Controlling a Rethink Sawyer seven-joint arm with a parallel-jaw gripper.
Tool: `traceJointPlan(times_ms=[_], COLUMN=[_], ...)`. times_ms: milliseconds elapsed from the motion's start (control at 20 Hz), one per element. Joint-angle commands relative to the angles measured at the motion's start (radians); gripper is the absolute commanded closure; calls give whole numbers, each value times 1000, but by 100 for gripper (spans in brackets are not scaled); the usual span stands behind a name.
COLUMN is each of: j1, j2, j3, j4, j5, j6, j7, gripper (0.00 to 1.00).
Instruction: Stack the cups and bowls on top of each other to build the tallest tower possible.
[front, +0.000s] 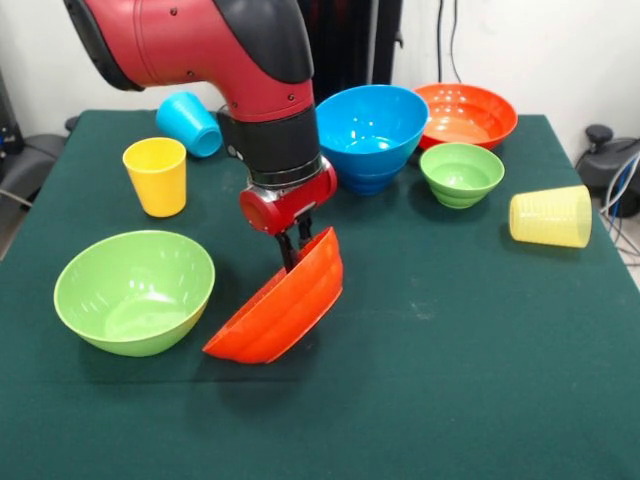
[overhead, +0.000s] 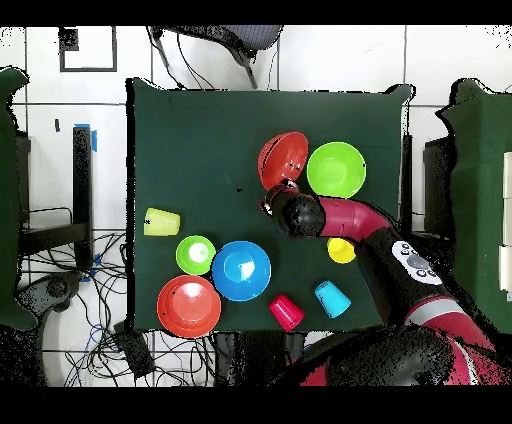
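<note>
Gripper has its fingers clamped on the rim of an orange-red bowl, which is tilted steeply on edge, lower rim touching the green worktop, toward the front-view near edge, roughly mid-width. Big green bowl sits upright just beside it, toward the front view's left edge. Opaque yellow cup stands upright behind the green bowl; light blue cup lies on its side near the far left corner. Big blue bowl stands at the far edge, the second orange-red bowl just behind it toward the far right corner. Small green bowl sits upright in front of those two. Ribbed pale yellow cup lies on its side at the right edge. Overhead view shows a red cup by the robot-side edge, near the light blue one.
</note>
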Motion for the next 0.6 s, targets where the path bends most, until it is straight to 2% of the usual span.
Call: traceJointPlan(times_ms=[50,300,500,600], j1=[9,3,-39,-85], j2=[78,30,-85,-151], j3=[64,45,72,117], j4=[-18,-4,75,140], j5=[-25,-56,-70,-58], j6=[111,89,92,101], j7=[16,14,-18,-36], gripper=[100,100,100,100])
